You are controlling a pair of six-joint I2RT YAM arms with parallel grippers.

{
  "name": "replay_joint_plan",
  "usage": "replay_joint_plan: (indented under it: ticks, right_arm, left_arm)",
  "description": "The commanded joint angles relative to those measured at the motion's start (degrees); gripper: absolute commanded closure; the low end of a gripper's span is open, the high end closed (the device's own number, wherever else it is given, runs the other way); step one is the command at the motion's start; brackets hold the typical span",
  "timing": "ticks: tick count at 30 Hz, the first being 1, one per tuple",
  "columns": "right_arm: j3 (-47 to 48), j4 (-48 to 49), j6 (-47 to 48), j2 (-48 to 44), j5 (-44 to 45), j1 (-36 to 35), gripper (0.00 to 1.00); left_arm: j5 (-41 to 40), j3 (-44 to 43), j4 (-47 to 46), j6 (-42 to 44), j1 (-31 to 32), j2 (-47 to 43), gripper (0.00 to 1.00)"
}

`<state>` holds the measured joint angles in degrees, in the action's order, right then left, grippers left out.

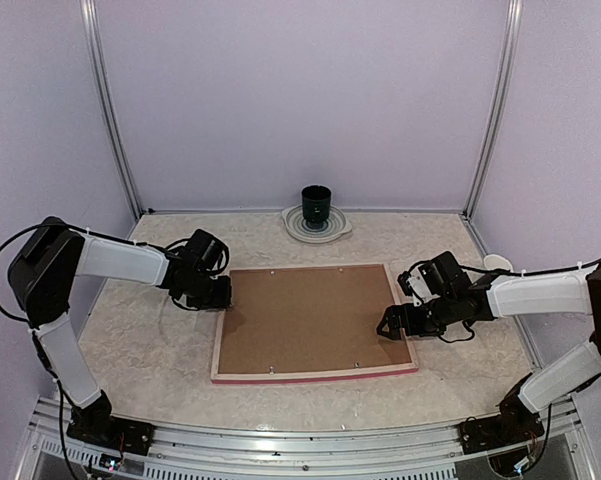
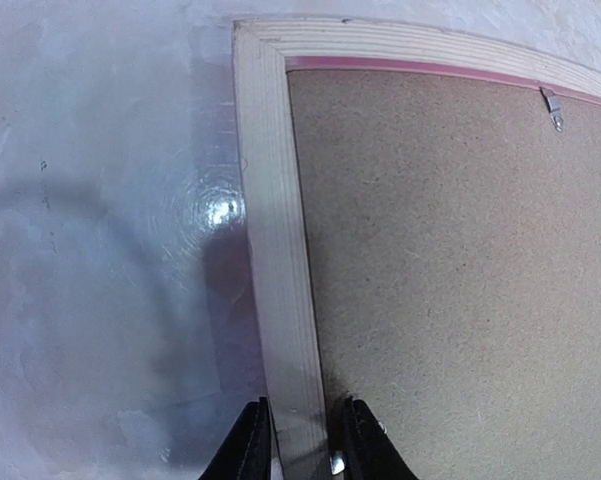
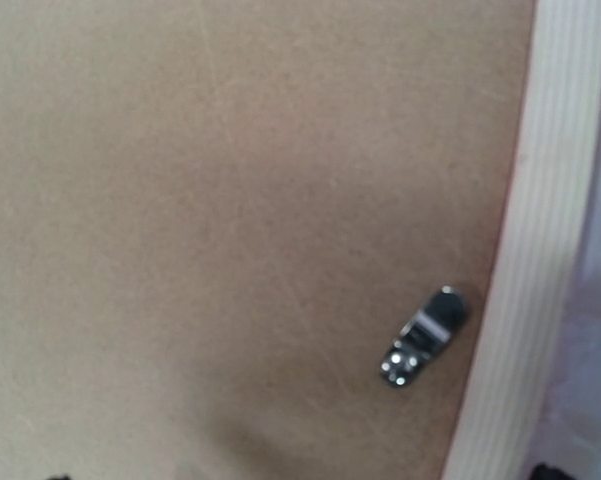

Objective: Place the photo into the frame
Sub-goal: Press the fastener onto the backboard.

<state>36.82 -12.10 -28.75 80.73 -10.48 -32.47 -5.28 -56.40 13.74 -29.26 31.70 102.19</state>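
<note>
The frame [image 1: 310, 374] lies face down at the centre of the bench [image 1: 150, 340] with a brown backing board [image 1: 315, 318] in it (pale wood rim up, pink edge showing). The left jaws sit close on either side of its 9 o'clock rim; I cannot tell whether they pinch it. The right jaws gape wide over the 3 o'clock edge, above a metal clip [image 3: 423, 337]. A dark cup [image 1: 316, 201] stands at 12 o'clock.

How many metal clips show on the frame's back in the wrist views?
2. One clip by the pink-edged rail of the frame in the left wrist view; another clip beside the rim in the right wrist view. More may lie out of view.
</note>
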Motion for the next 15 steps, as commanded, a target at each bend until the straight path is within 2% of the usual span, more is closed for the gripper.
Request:
replay_joint_plan:
  ticks: [1, 6, 15]
  right_arm:
    - [0.2, 0.9, 0.4, 0.7, -0.4, 0.5, 0.01]
    - [0.0, 1.0, 0.4, 0.6, -0.4, 0.5, 0.01]
    - [-0.5, 0.9, 0.3, 0.0, -0.2, 0.5, 0.01]
  left_arm:
    - [-0.8, -0.5, 1.3, 0.4, 0.7, 0.9, 0.68]
    - [-1.2, -0.9, 1.2, 0.0, 0.6, -0.2, 0.62]
    - [1.2, -0.8, 0.9, -0.2, 1.2, -0.8, 0.63]
